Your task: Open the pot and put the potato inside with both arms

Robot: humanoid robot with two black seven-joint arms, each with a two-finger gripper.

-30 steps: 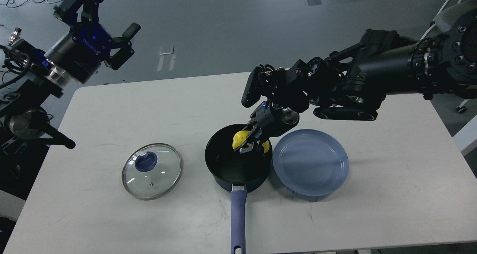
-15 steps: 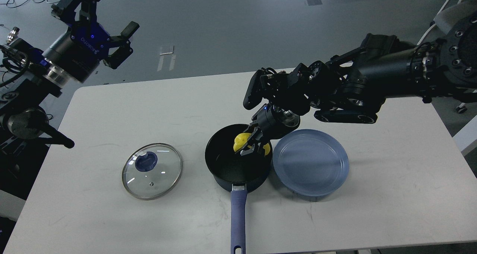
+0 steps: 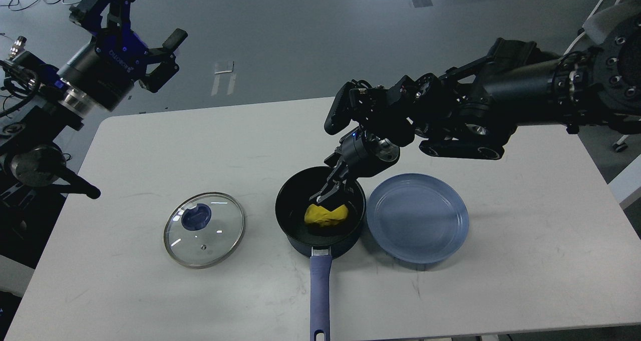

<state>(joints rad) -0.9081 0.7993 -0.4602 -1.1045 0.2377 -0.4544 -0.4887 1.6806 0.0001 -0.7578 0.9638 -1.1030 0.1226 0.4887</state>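
Resting on the black floor of the pot, the potato lies free toward the near side, a lumpy yellow oval well smaller than the pot's width. It looks like a light, fairly stiff toy with a smooth skin, so I judge it would slip under a shallow pinch; the best hold is across its narrow waist, with the fingers set into the dips between the lumps. The right pincer hangs just above and slightly beyond it, inside the rim, holding nothing; its dark fingers are spread wide open. The pot stands in the middle of the desk, its long blue-purple handle pointing toward the near edge, and that handle is the natural place to take it. To its left, apart from it, the glass lid lies flat with its blue knob up; glass is heavy and fragile, so the knob is the only sensible grip. Touching the pot's right side is a light-blue plate. At the far left, the left pincer is raised well above the desk, fingers spread and empty.
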